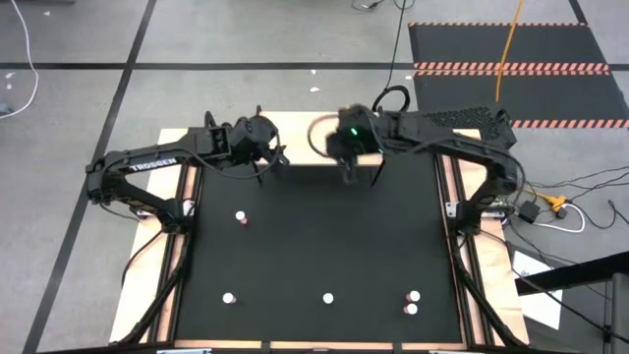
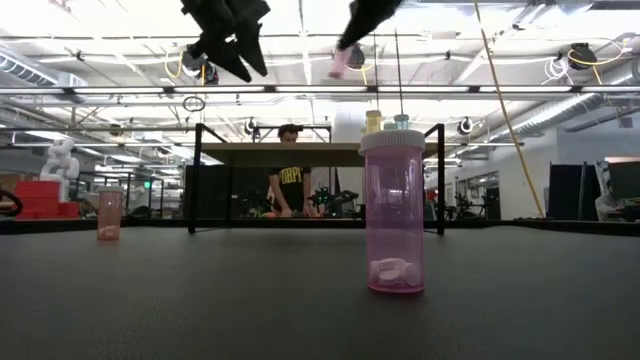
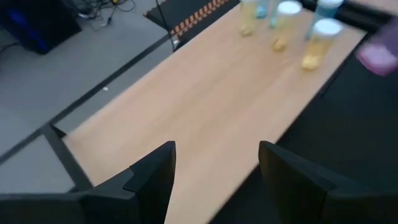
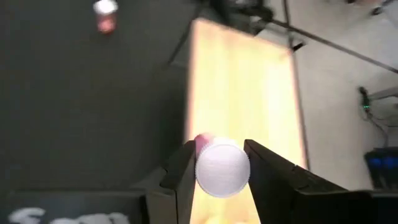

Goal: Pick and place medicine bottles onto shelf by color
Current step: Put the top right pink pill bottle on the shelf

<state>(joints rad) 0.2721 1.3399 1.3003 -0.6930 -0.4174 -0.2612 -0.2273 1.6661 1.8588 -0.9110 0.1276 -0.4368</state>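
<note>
Overhead looking straight down, low camera level across mat (image 2: 200, 300), wrist cameras close above shelf (image 3: 205, 99)

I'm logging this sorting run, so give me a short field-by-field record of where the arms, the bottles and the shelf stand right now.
right gripper: shut on a pink bottle, held above the shelf's edge
left gripper: open, empty, above the shelf
on the shelf: yellow and blue bottles grouped at one end, e.g. a yellow bottle
on the black mat: five white-capped bottles; one near the left arm, four along the near edge
nearest low camera: a pink bottle with pills
background: a person beyond the table
</note>
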